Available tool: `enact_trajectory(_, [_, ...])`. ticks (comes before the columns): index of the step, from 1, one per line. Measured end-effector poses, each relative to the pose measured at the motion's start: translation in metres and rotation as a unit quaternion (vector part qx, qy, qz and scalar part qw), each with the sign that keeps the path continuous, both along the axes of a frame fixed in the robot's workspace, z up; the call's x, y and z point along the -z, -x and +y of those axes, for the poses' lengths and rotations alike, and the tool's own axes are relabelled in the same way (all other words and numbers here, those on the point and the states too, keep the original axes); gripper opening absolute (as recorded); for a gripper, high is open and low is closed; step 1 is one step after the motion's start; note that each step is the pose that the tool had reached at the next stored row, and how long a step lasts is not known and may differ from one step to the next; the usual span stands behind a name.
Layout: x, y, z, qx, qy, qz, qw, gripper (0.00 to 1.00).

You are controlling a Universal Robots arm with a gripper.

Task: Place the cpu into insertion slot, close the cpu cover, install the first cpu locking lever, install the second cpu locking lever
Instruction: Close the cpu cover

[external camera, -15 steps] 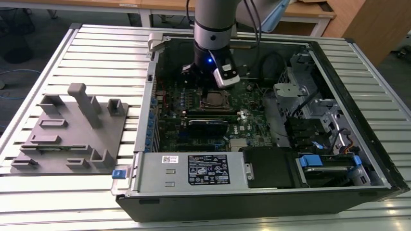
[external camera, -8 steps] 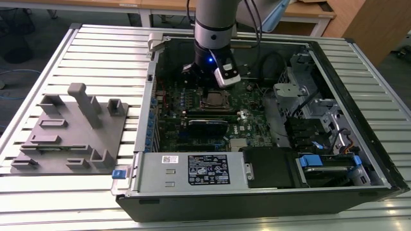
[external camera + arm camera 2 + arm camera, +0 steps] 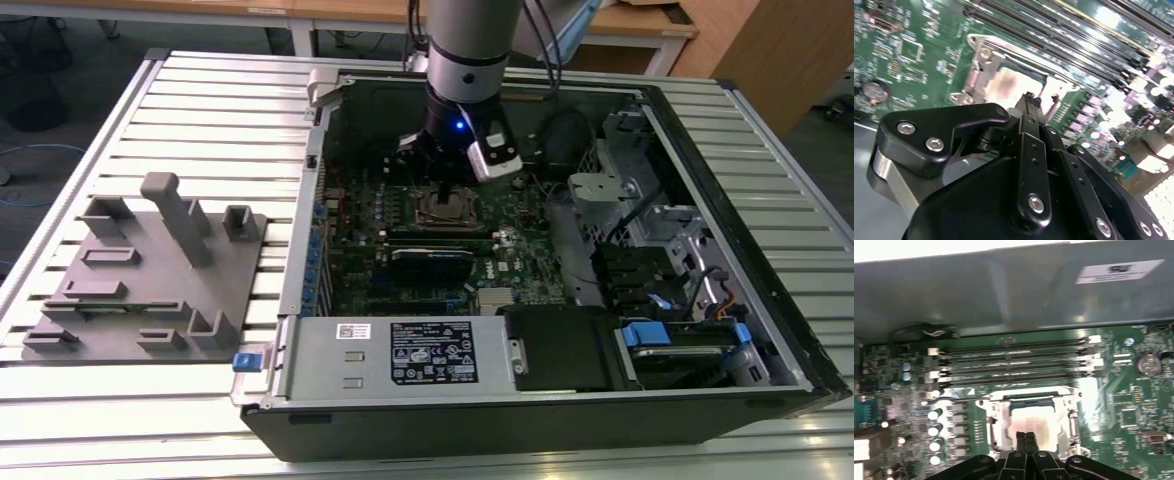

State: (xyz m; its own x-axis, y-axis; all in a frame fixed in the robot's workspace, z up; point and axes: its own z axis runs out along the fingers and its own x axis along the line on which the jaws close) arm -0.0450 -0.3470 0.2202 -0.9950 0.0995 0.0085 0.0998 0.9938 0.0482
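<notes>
In the exterior view, a grey moulded fixture (image 3: 147, 290) lies at the exterior view's left on the slatted desk (image 3: 214, 110). Beside it stands one open computer case (image 3: 534, 420) with a green circuit board (image 3: 534, 260) inside. One arm (image 3: 467, 50) reaches down into the case, and its hand (image 3: 447, 185) hangs just above the insertion slot (image 3: 447, 208). From here the socket is a small dark square and the fingers are too small to judge.

The wrist views give what that view cannot. In the first wrist view the cpu (image 3: 1034, 422) sits in the slot, its pale metal top showing through the cut-out of the cpu cover (image 3: 996, 422), which lies flat around it. The hand (image 3: 1026, 436) has its two fingers pressed together with nothing between them, their tips over the near edge of the chip. Beyond the socket run four long dark memory slots (image 3: 1014, 362), with four silver capacitors (image 3: 934, 430) in a column to one side and one coin battery (image 3: 1146, 363) to the other.

The second wrist view shows the same from the side — fingers of the hand (image 3: 1029, 102) together, close over the cpu (image 3: 1009, 87) and cover (image 3: 979, 75).
</notes>
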Motion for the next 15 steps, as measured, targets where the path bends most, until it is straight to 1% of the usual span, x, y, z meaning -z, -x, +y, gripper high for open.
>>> enact_trajectory(2, [0.0, -0.0026, -0.0001, 0.0, 0.0, 0.0, 1.0, 0.11])
enact_trajectory(15, [-0.0036, -0.0026, 0.0, 0.0, 0.0002, 0.0001, 1.0, 0.11])
